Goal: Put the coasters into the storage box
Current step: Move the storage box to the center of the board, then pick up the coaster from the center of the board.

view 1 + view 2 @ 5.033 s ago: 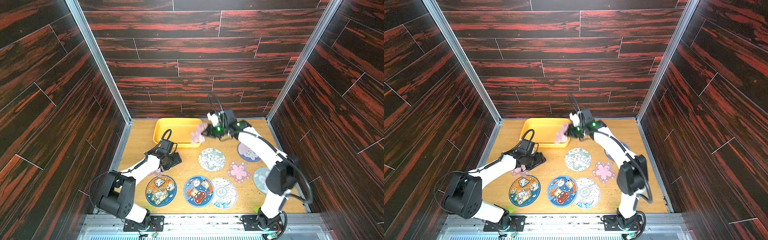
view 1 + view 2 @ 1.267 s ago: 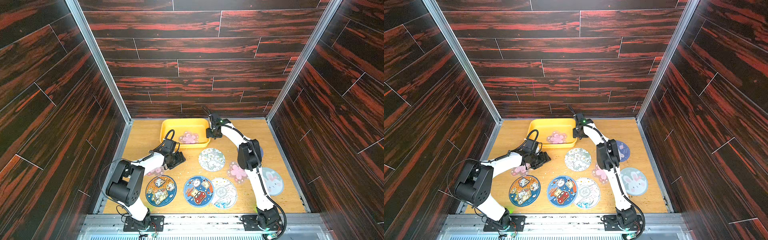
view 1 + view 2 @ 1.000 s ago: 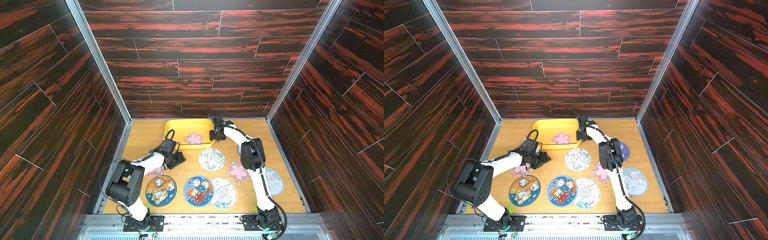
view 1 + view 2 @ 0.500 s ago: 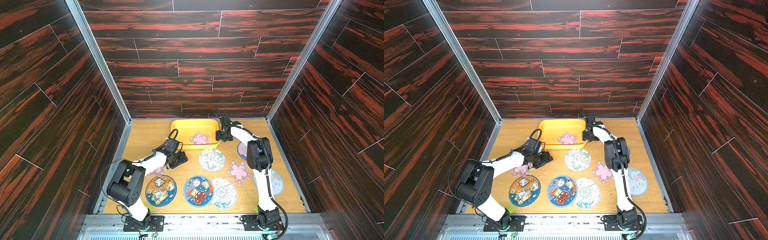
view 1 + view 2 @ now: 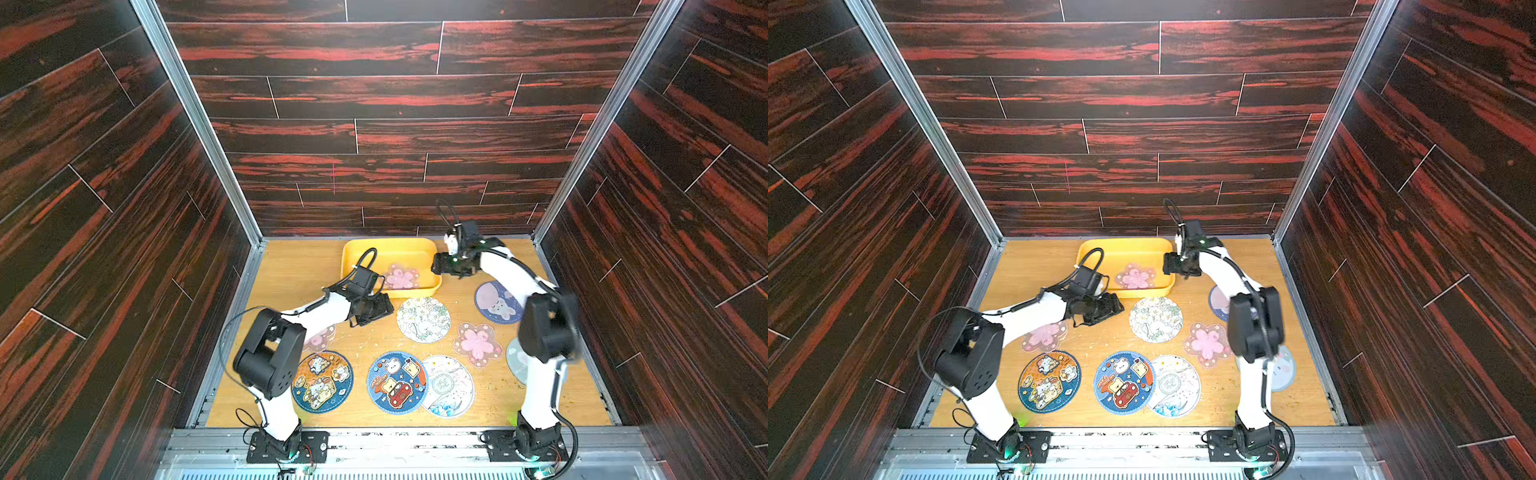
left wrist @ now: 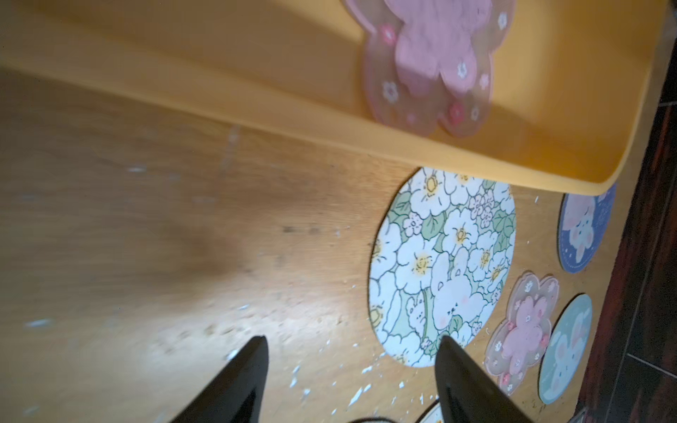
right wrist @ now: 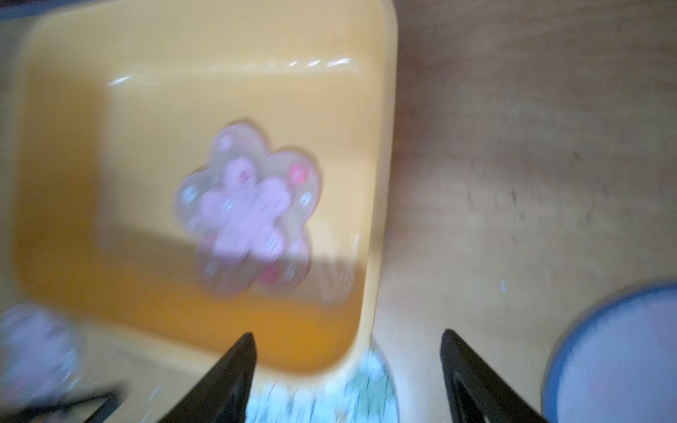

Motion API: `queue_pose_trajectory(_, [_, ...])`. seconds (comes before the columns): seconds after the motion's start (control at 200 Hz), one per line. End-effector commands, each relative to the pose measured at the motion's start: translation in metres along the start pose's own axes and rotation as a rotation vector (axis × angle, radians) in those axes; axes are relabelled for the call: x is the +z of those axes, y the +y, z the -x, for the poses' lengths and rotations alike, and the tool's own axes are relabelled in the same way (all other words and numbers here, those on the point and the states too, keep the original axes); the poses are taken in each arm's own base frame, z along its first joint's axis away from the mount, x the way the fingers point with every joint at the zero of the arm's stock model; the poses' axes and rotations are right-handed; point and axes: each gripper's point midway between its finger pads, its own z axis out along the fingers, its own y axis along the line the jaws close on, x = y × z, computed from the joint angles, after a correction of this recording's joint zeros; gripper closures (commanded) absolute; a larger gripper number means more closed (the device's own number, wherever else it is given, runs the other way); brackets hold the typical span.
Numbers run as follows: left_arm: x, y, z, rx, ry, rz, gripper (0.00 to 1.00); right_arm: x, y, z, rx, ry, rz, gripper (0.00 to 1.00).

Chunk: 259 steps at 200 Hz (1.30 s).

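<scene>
Blossom coaster [image 5: 401, 277] lies in storage box [image 5: 390, 251], between both spread, empty jaws.

The left gripper [image 6: 353, 340] has its jaws apart with nothing between them, above the wooden table [image 6: 146, 238]. One fingertip overlaps the edge of the floral coaster [image 6: 443, 263], perhaps without touching it. Beyond it, the yellow storage box [image 6: 329, 135] holds a pink blossom coaster [image 6: 436, 62]. Near the floral disc lie a blue bunny coaster [image 6: 584, 227], a second blossom coaster [image 6: 524, 329] and a teal coaster [image 6: 566, 351].

You had the storage box [image 5: 399, 246] at the far middle of the table [image 5: 291, 266], one coaster [image 5: 401, 277] inside it; the other coasters [image 5: 423, 319] lay nearer, spread left to right.
</scene>
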Motion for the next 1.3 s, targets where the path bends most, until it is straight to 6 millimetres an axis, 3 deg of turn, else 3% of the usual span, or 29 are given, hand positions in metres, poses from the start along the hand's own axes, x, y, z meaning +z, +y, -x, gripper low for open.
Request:
queue_pose_trajectory(0.0, [0.005,-0.008,-0.002,0.006,0.008,0.007,0.24,-0.022,0.010,-0.033,0.028,0.065,0.100,0.21])
queue_pose_trajectory(0.21, [0.020,-0.012,-0.007,0.020,0.024,0.023,0.22,-0.021,0.010,-0.090,0.068,0.146,0.168,0.21])
queue_pose_trajectory(0.406, [0.030,-0.011,-0.008,0.039,0.023,0.055,0.22,-0.002,0.004,-0.120,0.094,0.179,0.200,0.21])
queue_pose_trajectory(0.987, [0.059,-0.018,-0.005,0.047,0.035,0.086,0.22,0.044,-0.026,-0.144,0.096,0.220,0.097,0.23])
queue_pose_trajectory(1.292, [0.062,-0.017,-0.022,0.039,0.091,0.101,0.22,0.052,-0.015,-0.167,0.093,0.286,0.148,0.25])
